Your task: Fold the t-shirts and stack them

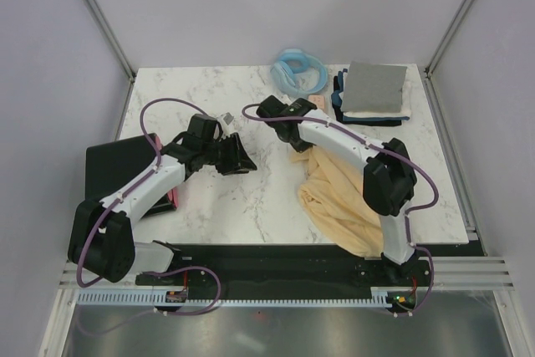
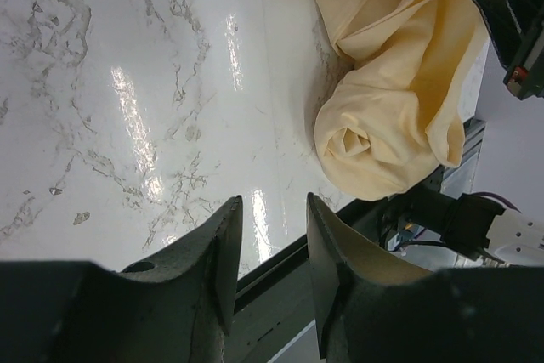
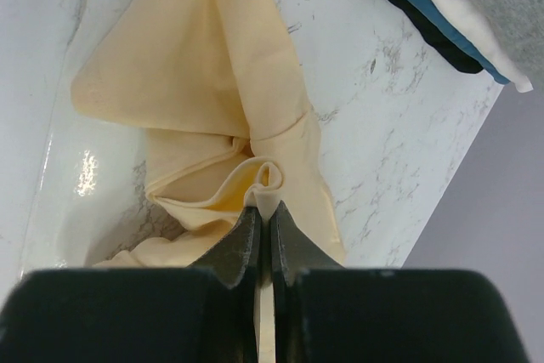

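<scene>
A large pale yellow-cream t-shirt [image 1: 338, 198] lies crumpled on the right side of the marble table, reaching to the front edge. My right gripper [image 1: 298, 141] is at the shirt's far end, and in the right wrist view it [image 3: 263, 207] is shut on a raised fold of the t-shirt [image 3: 204, 82]. My left gripper [image 1: 247, 162] hovers left of the shirt over bare marble. Its jaws [image 2: 269, 210] stand open with nothing between them, and the t-shirt [image 2: 399, 108] is off to their right. Folded t-shirts, grey on top of white, blue and dark ones, form a stack [image 1: 373, 92] at the back right.
A light blue ring-shaped thing [image 1: 299, 72] lies at the back, just left of the stack [image 3: 463, 2]. A black box with a pink-red side [image 1: 125, 171] sits at the table's left edge beside my left arm. Bare marble [image 1: 251, 206] separates the two arms.
</scene>
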`<state>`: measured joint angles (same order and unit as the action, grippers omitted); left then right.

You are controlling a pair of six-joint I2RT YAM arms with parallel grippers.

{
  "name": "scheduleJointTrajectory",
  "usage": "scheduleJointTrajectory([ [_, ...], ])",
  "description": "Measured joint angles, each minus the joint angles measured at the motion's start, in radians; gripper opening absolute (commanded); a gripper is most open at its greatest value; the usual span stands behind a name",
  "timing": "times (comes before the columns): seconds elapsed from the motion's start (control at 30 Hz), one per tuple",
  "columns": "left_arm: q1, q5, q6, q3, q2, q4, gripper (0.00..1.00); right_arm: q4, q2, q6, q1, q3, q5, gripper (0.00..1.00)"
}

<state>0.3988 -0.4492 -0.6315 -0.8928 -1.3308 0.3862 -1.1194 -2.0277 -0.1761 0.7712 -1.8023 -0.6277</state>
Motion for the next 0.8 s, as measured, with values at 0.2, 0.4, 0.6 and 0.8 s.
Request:
scheduleJointTrajectory([
  [0.2, 0.000, -0.005, 0.000, 0.000, 0.000, 0.000, 0.43, -0.002, 0.072, -0.011, -0.004, -0.001, 0.046, 0.00],
  [0.4, 0.000, -0.008, 0.000, 0.000, 0.000, -0.009, 0.43, 0.011, 0.192, -0.011, -0.014, -0.001, 0.074, 0.00],
  [0.6, 0.000, -0.007, 0.000, -0.012, -0.002, -0.021, 0.43, 0.013, 0.257, -0.011, -0.023, -0.004, 0.075, 0.00],
  [0.8, 0.000, -0.004, 0.000, -0.065, -0.013, -0.021, 0.43, 0.007, 0.271, -0.006, -0.023, -0.071, 0.092, 0.00],
])
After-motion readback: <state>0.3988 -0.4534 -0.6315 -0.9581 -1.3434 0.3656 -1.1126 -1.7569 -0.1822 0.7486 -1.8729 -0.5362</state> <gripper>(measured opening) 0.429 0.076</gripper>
